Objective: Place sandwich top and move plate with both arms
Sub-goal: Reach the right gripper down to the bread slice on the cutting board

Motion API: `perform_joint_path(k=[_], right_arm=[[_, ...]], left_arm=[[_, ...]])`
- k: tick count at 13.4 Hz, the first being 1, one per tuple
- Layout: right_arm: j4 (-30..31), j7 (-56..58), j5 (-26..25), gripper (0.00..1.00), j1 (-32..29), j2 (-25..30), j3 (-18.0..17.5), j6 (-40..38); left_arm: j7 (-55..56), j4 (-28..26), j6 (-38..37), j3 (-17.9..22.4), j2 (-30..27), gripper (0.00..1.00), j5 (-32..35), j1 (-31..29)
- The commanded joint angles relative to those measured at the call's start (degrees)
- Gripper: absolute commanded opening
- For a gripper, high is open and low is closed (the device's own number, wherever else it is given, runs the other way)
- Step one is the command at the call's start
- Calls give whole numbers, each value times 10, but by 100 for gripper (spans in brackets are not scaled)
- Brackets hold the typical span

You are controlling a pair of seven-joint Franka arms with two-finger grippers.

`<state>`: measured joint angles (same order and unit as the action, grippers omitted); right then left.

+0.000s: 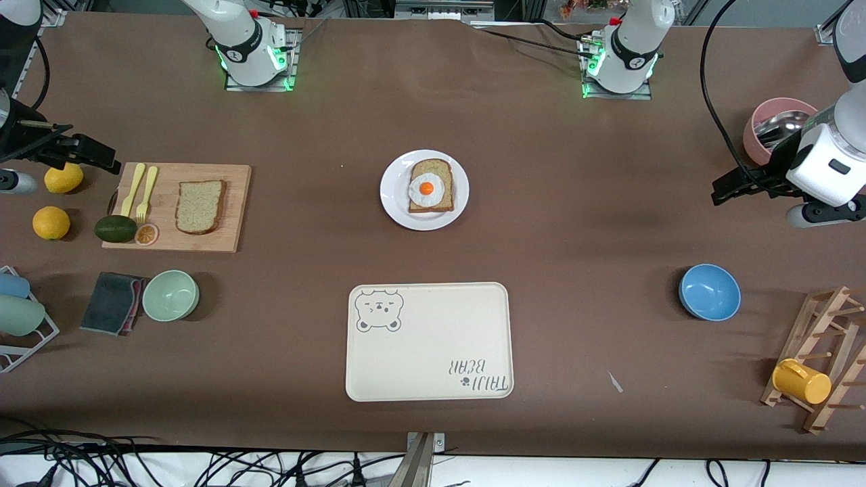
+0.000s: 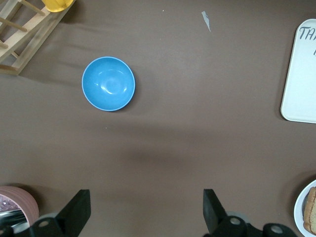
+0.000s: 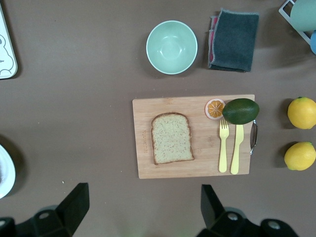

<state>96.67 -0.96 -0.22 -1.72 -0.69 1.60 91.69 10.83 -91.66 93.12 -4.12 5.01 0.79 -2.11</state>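
Brown table (image 1: 541, 223) under even light; black cables (image 1: 135, 467) on the white floor (image 1: 541, 473)

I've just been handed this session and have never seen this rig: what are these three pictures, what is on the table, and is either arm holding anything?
These are two white robot arms bolted at one edge of a brown table. The front view looks down from a high camera facing them; the other two come from cameras on each arm's wrist.

The left gripper hangs open and empty over bare table near the pink bowl, with the blue bowl in its wrist view. The right gripper is open and empty too, over the edge of the cutting board near the lemons.

The plain bread slice, the sandwich top, lies on that board beside a yellow knife and fork. The white plate holds the bread slice with a fried egg. The bear-printed tray lies nearer the front camera.
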Motion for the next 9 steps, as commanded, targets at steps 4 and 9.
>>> perform_joint_path(k=[4, 9], right_arm=[[6, 0, -8, 100, 2, -4, -1, 1], [58, -16, -65, 100, 28, -17, -2, 46]], left_arm=[[2, -2, 6, 0, 2, 100, -12, 1], [2, -4, 6, 0, 2, 100, -12, 0]])
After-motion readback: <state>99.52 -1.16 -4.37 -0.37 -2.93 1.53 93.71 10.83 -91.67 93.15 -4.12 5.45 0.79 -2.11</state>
